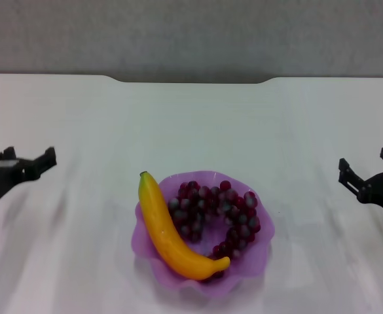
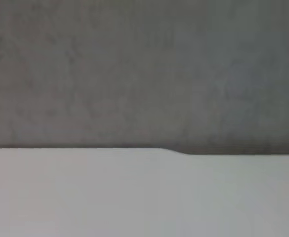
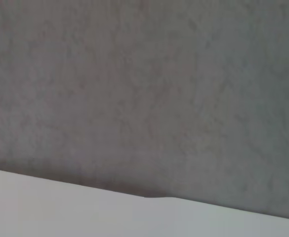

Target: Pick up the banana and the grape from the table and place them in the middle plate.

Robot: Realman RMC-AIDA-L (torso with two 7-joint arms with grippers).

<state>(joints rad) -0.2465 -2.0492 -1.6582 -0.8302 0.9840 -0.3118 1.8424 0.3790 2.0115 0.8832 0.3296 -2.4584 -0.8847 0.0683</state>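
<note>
**Both fruits in the plate, pincers drawn back to the sides**

The banana (image 1: 171, 230) and the grape (image 1: 218, 216) both lie inside the plate (image 1: 260, 252), which sits on the desk (image 1: 191, 124) about midway between the two arms. The banana runs along the side of the plate nearer the left pincer (image 1: 22, 161), its green stem tip resting over the far rim and its other end reaching the near rim. The grape bunch curls through the half nearer the right pincer (image 1: 364, 171), touching the banana along its length. The shallow, scalloped wall looks high enough to keep both from rolling out, and the banana's curve follows the bowl, which is probably why it rests steadily there.

The left pincer hangs well apart from the plate, out towards the desk's left edge, released and carrying nothing. The right pincer is just as far off on the opposite side, likewise spread and empty. Each points away over bare desk, so neither is lined up for a grasp. Both wrist views show only the white surface, its notched far edge and the grey wall beyond.

Judged from this layout, the task appears finished: nothing remains on the desk to collect, and the arms seem parked clear so the plate stays undisturbed.
</note>
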